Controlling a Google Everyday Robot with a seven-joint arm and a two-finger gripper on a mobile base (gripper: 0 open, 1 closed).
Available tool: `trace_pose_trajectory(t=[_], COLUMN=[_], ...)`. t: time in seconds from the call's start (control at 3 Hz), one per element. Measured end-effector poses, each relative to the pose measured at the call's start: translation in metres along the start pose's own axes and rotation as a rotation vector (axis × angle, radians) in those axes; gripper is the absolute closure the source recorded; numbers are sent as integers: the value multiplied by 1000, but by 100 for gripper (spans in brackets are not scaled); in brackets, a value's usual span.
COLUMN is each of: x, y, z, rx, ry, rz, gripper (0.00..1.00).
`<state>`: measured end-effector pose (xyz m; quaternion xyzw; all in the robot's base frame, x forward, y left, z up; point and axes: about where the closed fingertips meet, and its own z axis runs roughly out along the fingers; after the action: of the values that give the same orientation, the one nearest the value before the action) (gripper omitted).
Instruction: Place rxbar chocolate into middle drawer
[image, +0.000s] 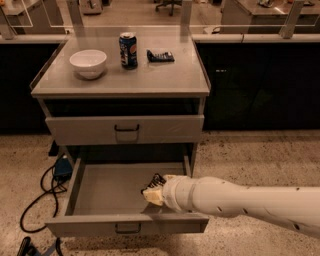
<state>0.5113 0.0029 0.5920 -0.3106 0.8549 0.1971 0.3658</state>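
1. You are looking down at a grey metal cabinet (150, 82). The middle drawer (102, 197), the lower of its two drawers, is pulled fully out. The drawer above it (165, 129) is closed.
2. The robot's pale arm (250, 200) reaches in from the right. Its gripper (153, 188) sits low inside the open drawer, towards the right of the drawer floor and just behind the front panel.
3. A small dark shape at the gripper's tip is most likely the rxbar chocolate (158, 178). It is in the drawer space, close above the floor or on it, and which cannot be told.
4. The gripper is shut, but you cannot tell whether it has hold of the bar.
5. On the cabinet top are a white bowl (88, 63), a soda can (128, 50) and a blue-black wrapper (160, 55). None of these belongs to the task, and all are well apart from the gripper.
6. Done, by the look of it: the drawer is open, and the bar has been carried off the top and down into it.
7. Left, as a judgement: confirm that the bar lies free on the drawer floor, then lift the gripper out without it. The task says nothing of shutting the drawer.
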Motion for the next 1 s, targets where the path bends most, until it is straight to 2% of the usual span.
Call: trace_pose_trajectory(t=[0.33,0.67,1.0], x=[6,-20,-26], y=[-5,-10,-31], z=[3,1,-11], rx=[-47,-144,-160], ry=[-52,-173,-241], rz=[-49,-186,-187], gripper=[100,100,100])
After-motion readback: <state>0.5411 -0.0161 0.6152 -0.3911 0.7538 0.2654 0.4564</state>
